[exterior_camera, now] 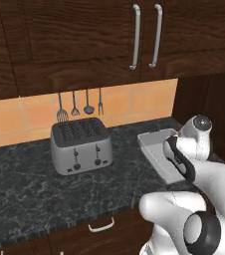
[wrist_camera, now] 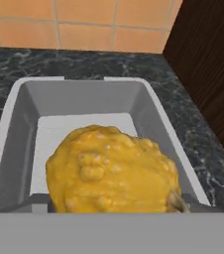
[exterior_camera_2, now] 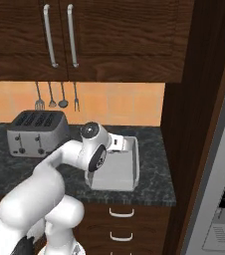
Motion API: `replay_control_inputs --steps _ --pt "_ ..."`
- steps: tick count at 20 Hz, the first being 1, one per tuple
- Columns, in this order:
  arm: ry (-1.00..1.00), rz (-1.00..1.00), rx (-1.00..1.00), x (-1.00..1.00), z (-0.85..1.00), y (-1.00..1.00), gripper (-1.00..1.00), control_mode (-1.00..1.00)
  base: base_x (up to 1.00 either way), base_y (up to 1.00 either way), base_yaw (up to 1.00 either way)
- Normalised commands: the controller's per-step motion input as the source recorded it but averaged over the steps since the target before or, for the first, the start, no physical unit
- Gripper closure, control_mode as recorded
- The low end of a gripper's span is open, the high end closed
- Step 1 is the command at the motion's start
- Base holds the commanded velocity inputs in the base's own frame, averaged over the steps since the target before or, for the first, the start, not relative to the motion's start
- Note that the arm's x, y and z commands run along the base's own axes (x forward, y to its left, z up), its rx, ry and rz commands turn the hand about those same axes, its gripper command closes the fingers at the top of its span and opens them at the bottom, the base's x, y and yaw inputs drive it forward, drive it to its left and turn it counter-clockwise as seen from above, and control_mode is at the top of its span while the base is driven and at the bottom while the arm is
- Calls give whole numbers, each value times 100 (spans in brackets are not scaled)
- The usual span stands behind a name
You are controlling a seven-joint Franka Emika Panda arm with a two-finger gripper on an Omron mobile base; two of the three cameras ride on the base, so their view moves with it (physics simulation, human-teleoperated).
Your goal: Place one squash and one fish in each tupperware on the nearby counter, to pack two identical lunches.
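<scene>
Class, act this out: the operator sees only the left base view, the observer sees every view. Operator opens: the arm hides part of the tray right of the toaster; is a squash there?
Observer: Yes. The hand view shows a yellow squash close up, over the tupperware.
Operator: Any fish inside?
Observer: None on the floor that shows; the squash hides the near part.
Operator: What stands right of it?
Observer: In the right base view, a dark wood panel.

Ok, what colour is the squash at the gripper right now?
Bumpy yellow-orange squash, over the light grey tupperware; clearest in the hand view.
</scene>
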Motion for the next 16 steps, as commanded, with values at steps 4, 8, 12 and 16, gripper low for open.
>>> replay_control_inputs --steps 4,8,12,16 --pt "4 -18 28 78 -16 -4 100 -100 0 0 0" --pt "18 -7 12 36 -23 0 100 -100 0 0 0" --pt "17 -5 2 9 -27 -8 100 -100 0 0 0" --pt "1 -2 0 14 -37 -10 100 -100 0 0 0"
